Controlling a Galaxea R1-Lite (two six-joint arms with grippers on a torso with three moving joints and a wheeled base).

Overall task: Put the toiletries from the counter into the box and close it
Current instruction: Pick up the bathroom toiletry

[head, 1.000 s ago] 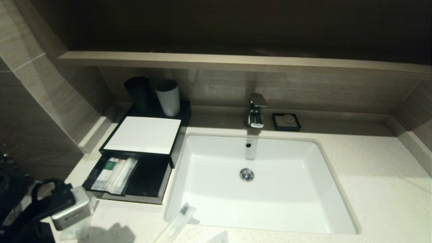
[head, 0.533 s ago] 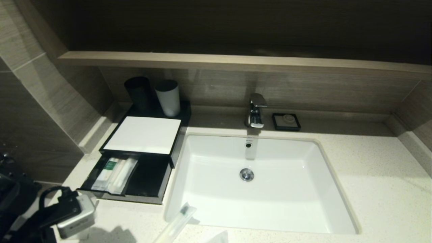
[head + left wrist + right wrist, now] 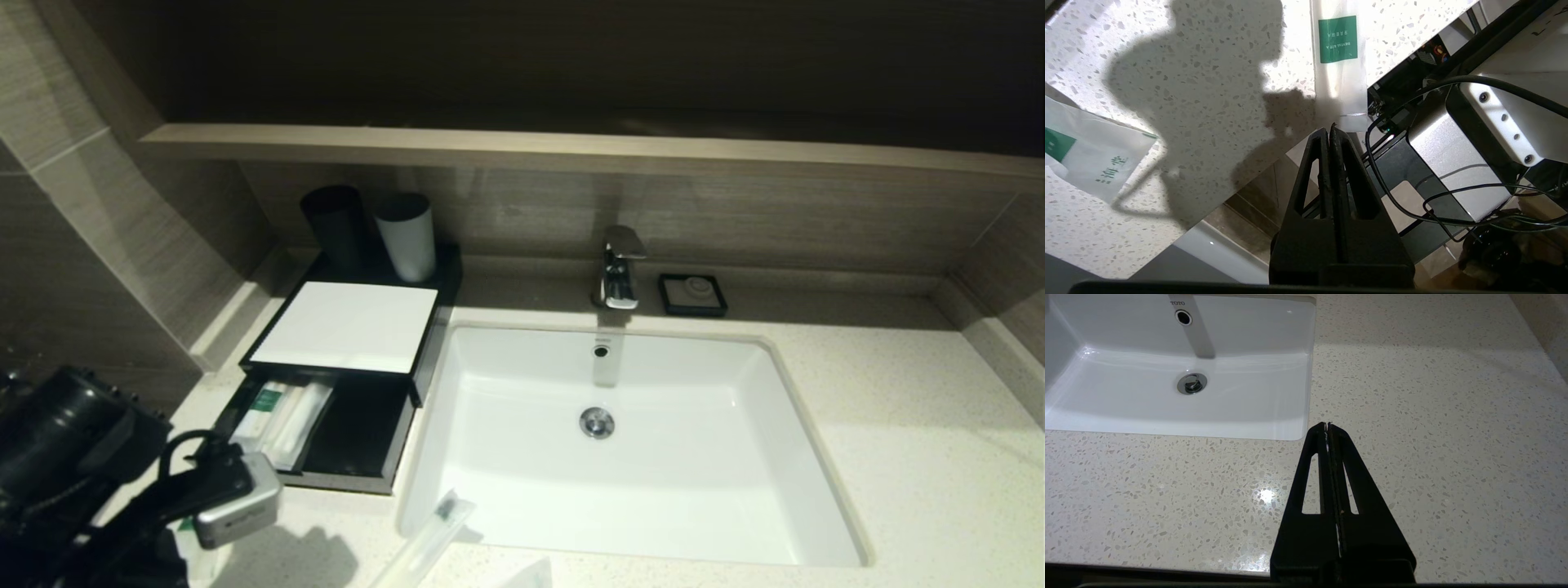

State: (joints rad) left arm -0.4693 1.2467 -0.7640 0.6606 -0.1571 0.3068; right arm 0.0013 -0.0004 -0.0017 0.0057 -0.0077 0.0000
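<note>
Speckled counter (image 3: 1180, 102), green-marked sachet (image 3: 1340, 61) just beyond closed left claw (image 3: 1330, 130)

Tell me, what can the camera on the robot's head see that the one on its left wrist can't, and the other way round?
Only the head view shows the box with its drawer pulled out and toiletries already inside, the black and white cups, the tap, the soap dish and the basin. Only the left wrist view shows the left gripper shut, empty, just past the counter's edge, by a green-labelled sachet that overhangs that edge, and a second sachet. Both show the speckled counter.
</note>
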